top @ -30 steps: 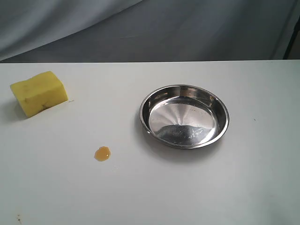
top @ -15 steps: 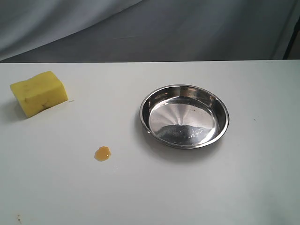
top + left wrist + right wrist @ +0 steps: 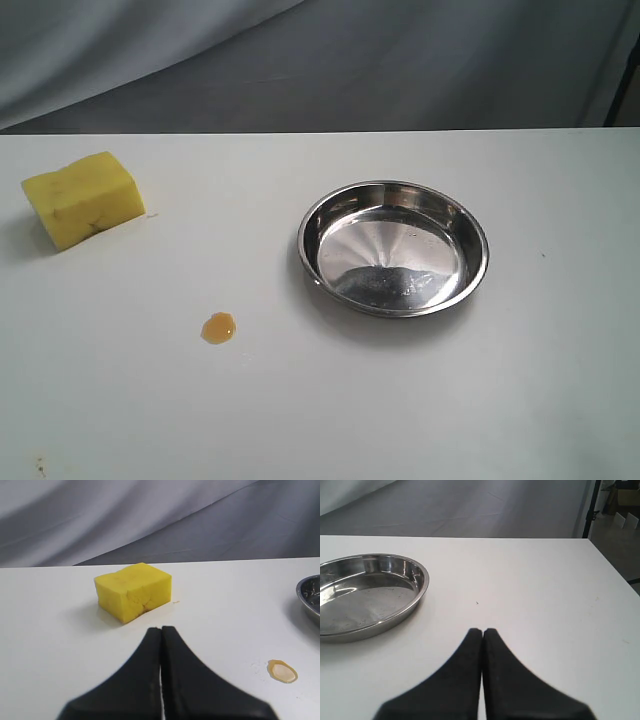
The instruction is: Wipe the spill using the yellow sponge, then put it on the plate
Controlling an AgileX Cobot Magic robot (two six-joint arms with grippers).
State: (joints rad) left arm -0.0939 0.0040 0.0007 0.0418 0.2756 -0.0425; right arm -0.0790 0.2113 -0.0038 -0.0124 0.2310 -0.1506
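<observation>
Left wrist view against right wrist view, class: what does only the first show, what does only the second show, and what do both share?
Only the left wrist view: the thick bright yellow foam sponge, the small amber liquid spill and the shut black left hand. Only the right wrist view: the shut black right hand. Both: the round shiny steel plate, just its rim in the left view, the white table and the grey cloth backdrop.

yellow sponge (image 3: 84, 198) far left on white table (image 3: 520, 400), spill (image 3: 218, 327) nearer front, well apart. plate (image 3: 392, 186) right of both, maybe droplets inside.
</observation>
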